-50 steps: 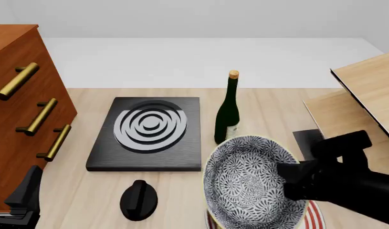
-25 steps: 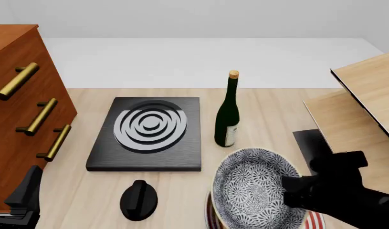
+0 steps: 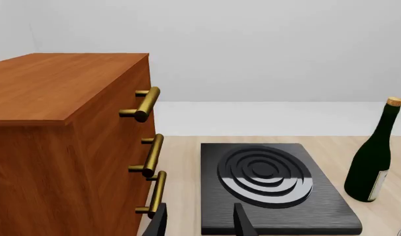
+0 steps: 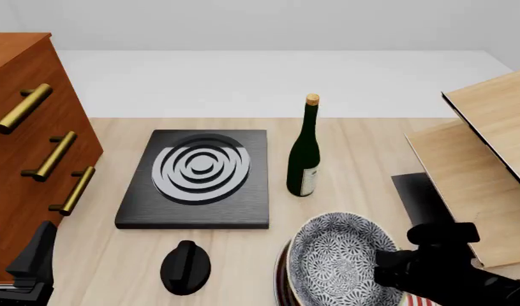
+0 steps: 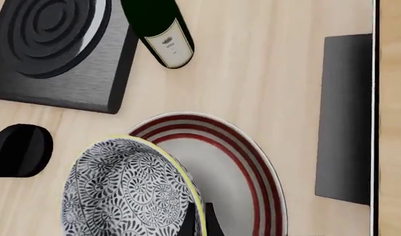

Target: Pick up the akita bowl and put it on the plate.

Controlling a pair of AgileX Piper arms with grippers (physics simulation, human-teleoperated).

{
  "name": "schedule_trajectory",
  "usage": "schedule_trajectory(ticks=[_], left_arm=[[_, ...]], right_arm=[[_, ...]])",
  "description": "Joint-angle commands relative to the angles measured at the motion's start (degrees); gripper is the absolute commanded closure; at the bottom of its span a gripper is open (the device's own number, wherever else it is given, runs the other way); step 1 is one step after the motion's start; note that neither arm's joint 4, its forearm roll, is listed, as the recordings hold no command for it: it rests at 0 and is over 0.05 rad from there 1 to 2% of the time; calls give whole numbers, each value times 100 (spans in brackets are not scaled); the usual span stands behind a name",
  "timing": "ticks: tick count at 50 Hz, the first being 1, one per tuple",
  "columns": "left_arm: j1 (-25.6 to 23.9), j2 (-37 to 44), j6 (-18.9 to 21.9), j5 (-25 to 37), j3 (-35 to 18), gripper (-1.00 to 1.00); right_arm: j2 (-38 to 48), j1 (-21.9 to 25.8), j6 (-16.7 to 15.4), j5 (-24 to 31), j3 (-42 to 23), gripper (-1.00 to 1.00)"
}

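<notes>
The akita bowl [image 4: 341, 258] is pinched at its rim by the right tool [image 5: 199, 221] and held tilted over the plate [image 5: 243, 162], overhanging one side. If released so, it could tip off the plate's edge onto the desk [image 4: 362, 140].

Right hand [image 4: 387, 271] clamps the akita bowl [image 4: 341, 261] rim; left hand [image 3: 199, 221] parted.
</notes>
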Motion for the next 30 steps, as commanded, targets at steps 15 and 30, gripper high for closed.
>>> schedule_trajectory(ticks=[15, 30], left_arm=[[-17, -11, 4, 7, -3, -100], [-17, -16, 2, 23, -8, -100]], right_arm=[[231, -223, 105, -499, 335, 100], [316, -315, 64, -602, 376, 100]])
